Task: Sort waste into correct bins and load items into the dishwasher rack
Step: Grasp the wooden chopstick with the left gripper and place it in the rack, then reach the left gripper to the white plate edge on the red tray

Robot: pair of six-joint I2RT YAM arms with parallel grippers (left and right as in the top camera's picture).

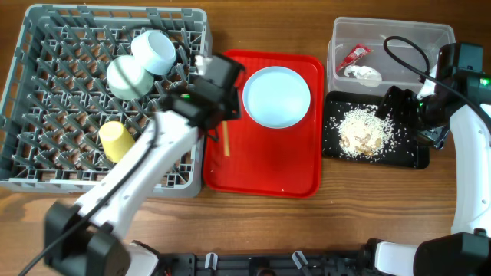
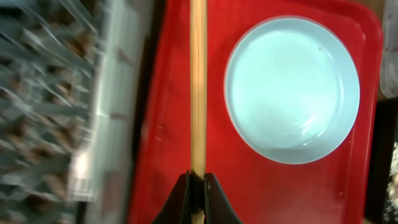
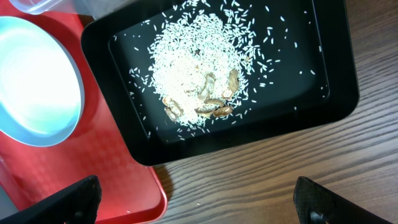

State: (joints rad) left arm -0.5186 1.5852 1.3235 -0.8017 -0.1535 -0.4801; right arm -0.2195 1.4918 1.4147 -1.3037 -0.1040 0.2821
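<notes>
Closest up in the left wrist view, the left gripper (image 2: 198,186) had its black fingers pinched tight on a wooden chopstick (image 2: 198,87). Only one stick could be made out. It ran straight up the frame over the red serving tray (image 2: 180,155), just beside the round pale-blue plate (image 2: 292,87) sitting on that tray.

The surface was a brown wood-grain table (image 1: 368,207), and none of the room beyond it showed. The grey dishwasher rack (image 1: 46,153) took up the left side, with a light-blue bowl (image 1: 156,50), a pale-green bowl (image 1: 126,77) and a small yellow cup (image 1: 115,140) among its pegs.

Over on the right, the right gripper (image 3: 199,205) was spread wide with nothing in it, hanging above the black tray (image 3: 336,99). That tray held a heap of rice crumbs (image 3: 199,68) with a few brownish bits mixed in. Behind it, the clear tub (image 1: 430,38) had the red wrapper (image 1: 356,55) and the white tissue (image 1: 364,73) inside. The wrapper's print was too small to read.
</notes>
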